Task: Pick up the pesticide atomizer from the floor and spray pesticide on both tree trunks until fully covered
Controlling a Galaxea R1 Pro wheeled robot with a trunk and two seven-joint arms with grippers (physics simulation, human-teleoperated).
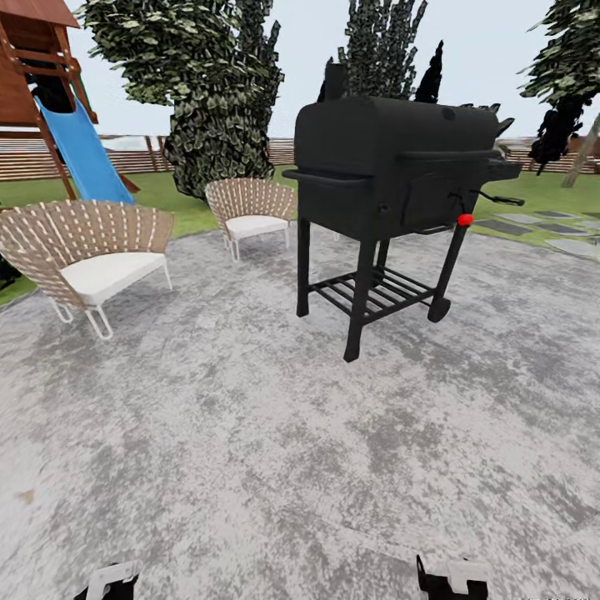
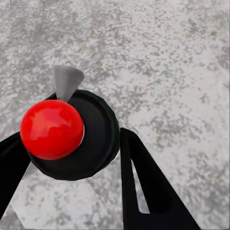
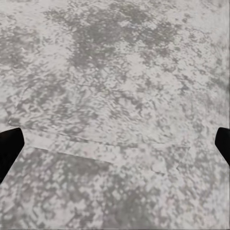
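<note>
Left gripper (image 2: 72, 158) clamps atomizer (image 2: 72, 139): dark round body, red ball top, poss. the cap. Right gripper (image 3: 115, 143) wide open, empty, bare paving (image 3: 115, 72) ahead.

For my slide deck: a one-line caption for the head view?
Black barbecue grill on grey paving, two wicker chairs and a blue slide behind.

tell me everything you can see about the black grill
The grill is matte black, metal by its look: a barrel body with the lid shut, a short chimney on top, side shelves, and a red knob on its front. Four legs, two of them wheeled, carry a slatted lower rack. It stands upright on the grey paving, right of two wicker chairs.
</note>
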